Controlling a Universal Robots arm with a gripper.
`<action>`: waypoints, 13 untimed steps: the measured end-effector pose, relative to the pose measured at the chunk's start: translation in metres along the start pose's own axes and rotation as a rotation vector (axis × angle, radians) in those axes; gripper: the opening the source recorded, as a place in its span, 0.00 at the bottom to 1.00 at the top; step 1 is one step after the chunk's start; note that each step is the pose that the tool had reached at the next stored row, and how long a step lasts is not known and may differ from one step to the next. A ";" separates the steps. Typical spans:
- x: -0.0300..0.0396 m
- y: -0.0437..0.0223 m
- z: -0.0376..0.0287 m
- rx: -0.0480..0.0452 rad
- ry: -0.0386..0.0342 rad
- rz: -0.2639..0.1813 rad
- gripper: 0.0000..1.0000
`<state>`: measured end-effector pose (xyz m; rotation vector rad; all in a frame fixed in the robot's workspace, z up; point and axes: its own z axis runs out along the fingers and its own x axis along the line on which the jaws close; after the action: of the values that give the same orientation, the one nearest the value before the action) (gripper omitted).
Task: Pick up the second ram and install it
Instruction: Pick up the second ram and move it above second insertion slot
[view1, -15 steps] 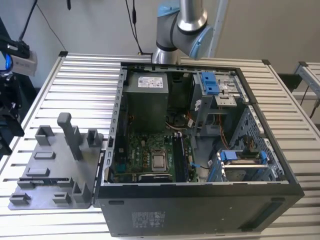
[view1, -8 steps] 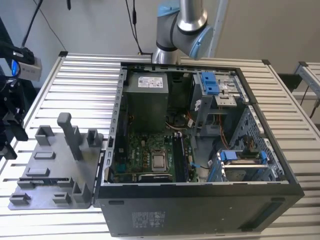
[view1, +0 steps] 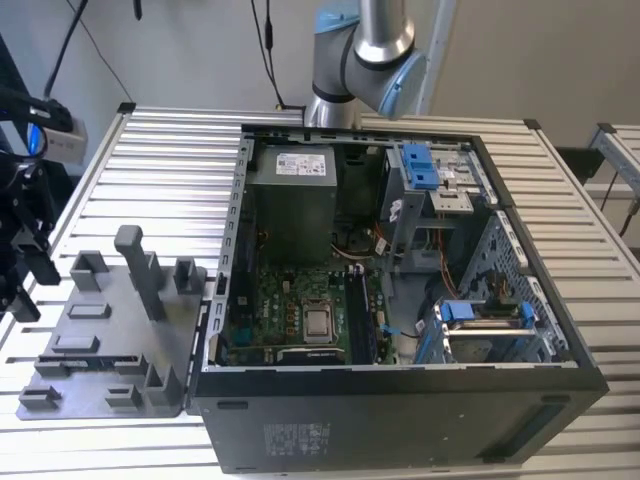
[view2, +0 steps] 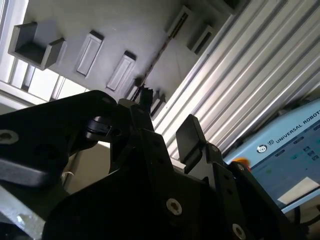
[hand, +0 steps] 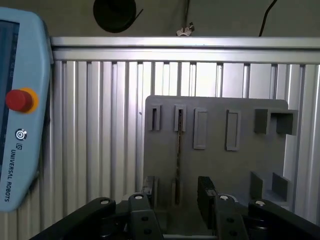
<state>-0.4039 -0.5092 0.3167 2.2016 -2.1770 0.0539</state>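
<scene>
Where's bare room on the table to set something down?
Bare slats of the table beyond the grey tray, at the exterior view's left of the open case. Narrower strip at the exterior view's right. Crowded: the tray's pegs and slots, the case's inside.

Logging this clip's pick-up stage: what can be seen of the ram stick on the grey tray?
The second ram stands on its long edge in a slot of the grey tray, seen edge-on as a thin dark strip in both wrist views. It looks straight and upright. The open gripper is still away from it; the stick is not between the fingers.
</scene>
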 end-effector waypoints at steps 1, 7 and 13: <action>0.0000 -0.0002 0.0003 0.0002 -0.0001 0.000 0.48; -0.0002 -0.0006 0.0027 0.0005 -0.0001 -0.002 0.48; -0.0002 -0.0006 0.0027 0.0004 -0.0011 -0.002 0.48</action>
<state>-0.4033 -0.5091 0.3140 2.2044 -2.1756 0.0531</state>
